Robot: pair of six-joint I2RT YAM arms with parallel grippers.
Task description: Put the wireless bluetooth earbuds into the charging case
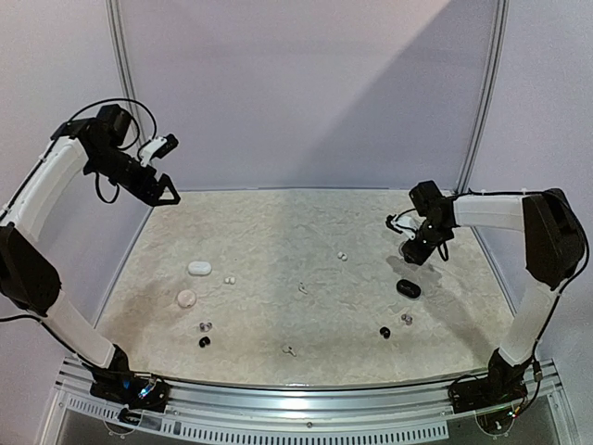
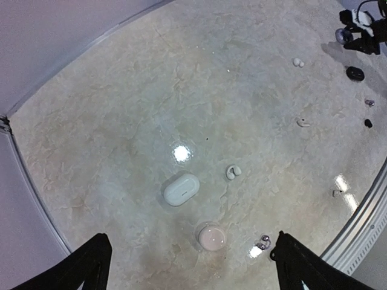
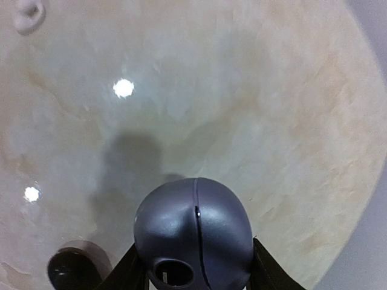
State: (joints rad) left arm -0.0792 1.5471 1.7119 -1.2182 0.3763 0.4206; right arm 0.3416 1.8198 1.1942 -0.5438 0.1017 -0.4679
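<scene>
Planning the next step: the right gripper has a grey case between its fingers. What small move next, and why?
Likely carry the grey case toward mid-table: the right gripper clamps it, while the open left gripper hangs far off at the left.

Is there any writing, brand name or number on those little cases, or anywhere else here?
None can be read. The white case, pink case, black case and grey case all show plain shells, with no lettering or logo visible.
</scene>
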